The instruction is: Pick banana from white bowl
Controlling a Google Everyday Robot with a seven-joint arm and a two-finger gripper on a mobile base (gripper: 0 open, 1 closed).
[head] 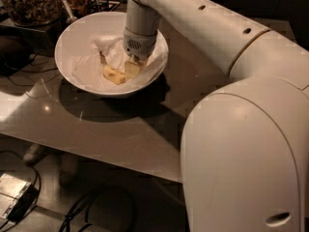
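White bowl (67,57): sitting on the table (120,129), toward its far left part, with crumpled white paper (94,62) lining it.
Banana (113,75): lying inside the bowl on the paper, right of centre. You are seeing only a short yellow stretch of it; the tool is hiding the rest.
Tool (127,70): reaching straight down into the bowl from the arm (193,18), right at the banana.
Tool state: you are not getting a clear view, so you cannot tell whether it is open, closed or gripping the banana.
Step in hand: by judgement, the grasp is being set. The banana is not yet lifted clear of the bowl.
Risk, slip: the banana is curved and smooth-skinned. If the tool is catching it near one end, it is likely to be swinging or sliding out on the lift.
Risk, paper: the lining is bunching around the tool and may be coming up with the fruit.
Risk, bowl: pressing down too far may be tipping or pushing the bowl.
Risk, jar: a dark glass jar (29,4) is standing just behind the bowl. Avoid swinging that way.
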